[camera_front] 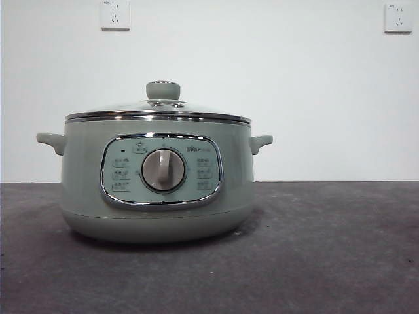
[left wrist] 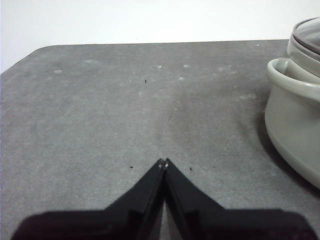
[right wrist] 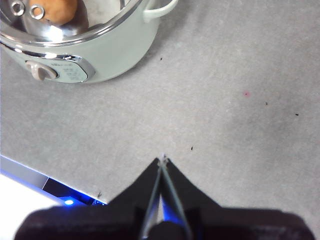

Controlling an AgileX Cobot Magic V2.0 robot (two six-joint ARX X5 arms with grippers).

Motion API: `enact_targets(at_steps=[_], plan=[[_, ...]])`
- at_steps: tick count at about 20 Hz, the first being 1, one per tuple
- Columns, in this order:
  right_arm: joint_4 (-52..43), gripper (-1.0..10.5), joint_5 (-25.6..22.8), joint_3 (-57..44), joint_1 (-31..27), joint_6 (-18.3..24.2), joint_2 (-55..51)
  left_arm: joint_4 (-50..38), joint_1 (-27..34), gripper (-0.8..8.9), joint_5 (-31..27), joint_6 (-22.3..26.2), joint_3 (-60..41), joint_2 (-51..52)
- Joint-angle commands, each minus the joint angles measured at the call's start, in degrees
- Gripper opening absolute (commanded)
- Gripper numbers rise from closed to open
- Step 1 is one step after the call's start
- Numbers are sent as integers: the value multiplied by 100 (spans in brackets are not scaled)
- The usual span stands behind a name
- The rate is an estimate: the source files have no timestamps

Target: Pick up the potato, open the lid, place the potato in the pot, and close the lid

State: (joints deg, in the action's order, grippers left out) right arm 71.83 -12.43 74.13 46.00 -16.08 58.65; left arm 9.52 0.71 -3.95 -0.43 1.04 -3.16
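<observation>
We have both arms drawn back from the pot (camera_front: 157,186), which looks like the end of the job: the lid (camera_front: 158,112) sits on the rim, and through its glass the potato (right wrist: 55,10) shows inside. Our left gripper (left wrist: 163,163) has its jaws pressed together on nothing, over bare table (left wrist: 125,110), with one of the pot's side handles off to its side and somewhat ahead. Our right gripper (right wrist: 162,161) is likewise pinched closed and empty, the pot well ahead of it and off to one side, near the table's edge. Little can go wrong now, we judge. The main risk is a lid not fully seated, since the front view shows the rim level but cannot confirm the far side; a careless arm sweep past the handle could also nudge the pot.
</observation>
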Motion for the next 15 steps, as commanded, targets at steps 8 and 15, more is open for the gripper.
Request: enact_targets(at_steps=[8,15], plan=[[-4186,1,957,-3121,-2380,798,-2861,-22,22,-3,-13,70,-59,-79],[-5803,1,1176,-6520,-4557,1088,-5751,-24,22,-3,-13,70,-59,-87]])
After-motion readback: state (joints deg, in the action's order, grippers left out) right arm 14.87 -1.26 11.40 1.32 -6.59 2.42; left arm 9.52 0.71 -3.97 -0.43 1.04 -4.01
